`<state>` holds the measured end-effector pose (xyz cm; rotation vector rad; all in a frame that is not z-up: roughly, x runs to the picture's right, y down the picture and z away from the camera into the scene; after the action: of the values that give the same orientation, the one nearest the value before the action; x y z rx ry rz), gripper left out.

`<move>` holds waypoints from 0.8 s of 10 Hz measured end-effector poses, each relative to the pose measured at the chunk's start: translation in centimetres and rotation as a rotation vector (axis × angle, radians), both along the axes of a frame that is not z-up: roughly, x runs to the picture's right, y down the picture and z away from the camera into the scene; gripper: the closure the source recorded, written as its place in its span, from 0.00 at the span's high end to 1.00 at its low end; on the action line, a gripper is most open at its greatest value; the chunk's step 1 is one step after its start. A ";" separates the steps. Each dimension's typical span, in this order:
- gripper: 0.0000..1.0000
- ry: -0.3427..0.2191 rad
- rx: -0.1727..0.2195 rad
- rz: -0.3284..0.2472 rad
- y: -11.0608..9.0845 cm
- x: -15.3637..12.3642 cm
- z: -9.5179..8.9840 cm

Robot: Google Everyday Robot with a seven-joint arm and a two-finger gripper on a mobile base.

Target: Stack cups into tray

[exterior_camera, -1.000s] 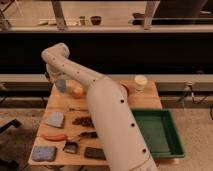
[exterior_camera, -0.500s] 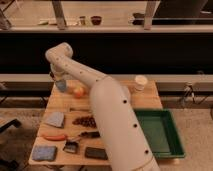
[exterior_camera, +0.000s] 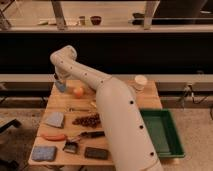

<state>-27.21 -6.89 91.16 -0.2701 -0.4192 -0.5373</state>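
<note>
Dark green plastic marked your goal: the tray (exterior_camera: 165, 132) lay at the near right of the wooden table (exterior_camera: 150, 100), bare inside, with the thick white body of the arm (exterior_camera: 122, 125) rising just beside its left rim. Nearest you on the left sat a blue sponge (exterior_camera: 44, 152), a black block (exterior_camera: 96, 153) and a small brush (exterior_camera: 71, 146). A grey cloth (exterior_camera: 54, 119) and a brown heap (exterior_camera: 87, 120) lay toward the middle. Most of that clutter lay clear of a straight line from the far left corner to the tray.

At that far left corner the gripper (exterior_camera: 59, 81) hung at the blue cup (exterior_camera: 61, 88), its jaws pressed together. You could not tell from here whether they pinched the cup's rim or only touched it, so the sound move was to confirm a hold before lifting. An orange ball (exterior_camera: 78, 91) sat just beside the cup on its right, and the table's left and back edges ran close by. A sideways nudge could have tipped the cup off, so a straight rise looked safer. Once high, you had open room above the clutter, though the arm bent sharply at its elbow there, so a slow sweep suited.

The pale cup (exterior_camera: 140, 82) stood at the far right corner, near the back edge and well apart from the blue one, with bare wood between it and the tray. Beyond the table ran a pale rail (exterior_camera: 180, 78).
</note>
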 end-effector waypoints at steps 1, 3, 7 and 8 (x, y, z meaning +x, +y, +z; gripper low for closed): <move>0.00 0.001 0.009 -0.001 -0.2 0.1 -0.1; 0.00 -0.007 0.012 -0.010 -0.2 -0.7 -0.3; 0.08 -0.002 0.005 -0.013 -0.5 -1.0 0.0; 0.18 -0.002 -0.007 -0.010 -0.4 -1.3 0.1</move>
<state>-28.48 -7.31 91.28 -0.2787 -0.4217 -0.5458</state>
